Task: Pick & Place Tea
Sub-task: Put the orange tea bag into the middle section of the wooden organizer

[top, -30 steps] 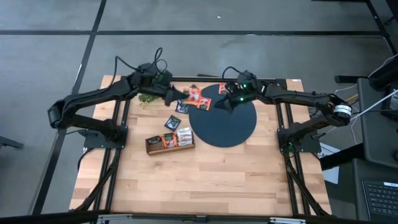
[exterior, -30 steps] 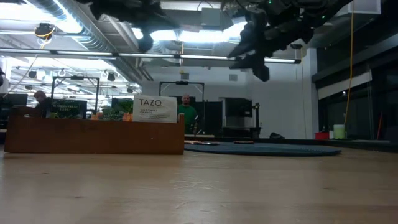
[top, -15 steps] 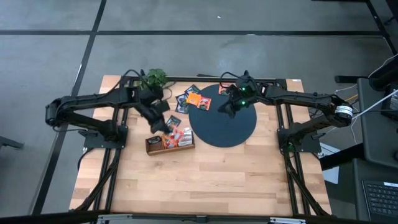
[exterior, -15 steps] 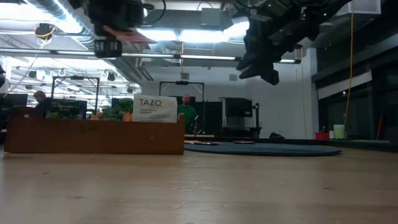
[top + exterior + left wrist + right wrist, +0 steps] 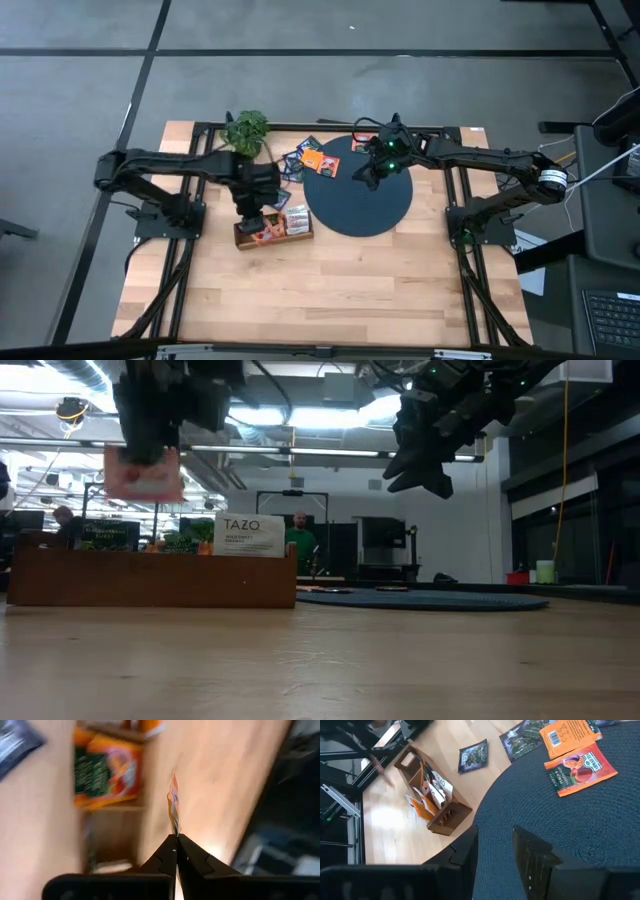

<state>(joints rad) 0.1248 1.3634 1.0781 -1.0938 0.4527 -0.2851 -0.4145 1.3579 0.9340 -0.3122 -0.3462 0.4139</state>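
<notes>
My left gripper [image 5: 251,213] is shut on a red and pink tea sachet [image 5: 143,473] and hovers over the left end of the long wooden tray [image 5: 273,229]. The tray holds several upright sachets. My right gripper [image 5: 495,851] is open and empty above the far part of the dark disc [image 5: 365,205]. An orange sachet [image 5: 568,735] and a red sachet [image 5: 581,769] lie flat on the disc's far left rim. Dark sachets [image 5: 473,756] lie flat on the wood beside them. My left gripper pinches one edge of the sachet [image 5: 174,831] between its two fingertips, coming from above and pointing down. The sachet shows edge-on in the left wrist view. It hangs below the fingers [image 5: 150,440], lifted clear above the tray.
A green leafy plant [image 5: 247,128] stands at the table's far edge, left of the loose sachets. The near half of the wooden table [image 5: 330,290] is bare wood. Dark frame rails [image 5: 190,250] run along the left and right sides.
My left gripper has gone from the loose sachets by the disc's far left rim toward the table's near edge. It now stands over the tray's left end. It has carried the red sachet with it, lifted clear and now hanging down. My right gripper has stayed over the disc.
</notes>
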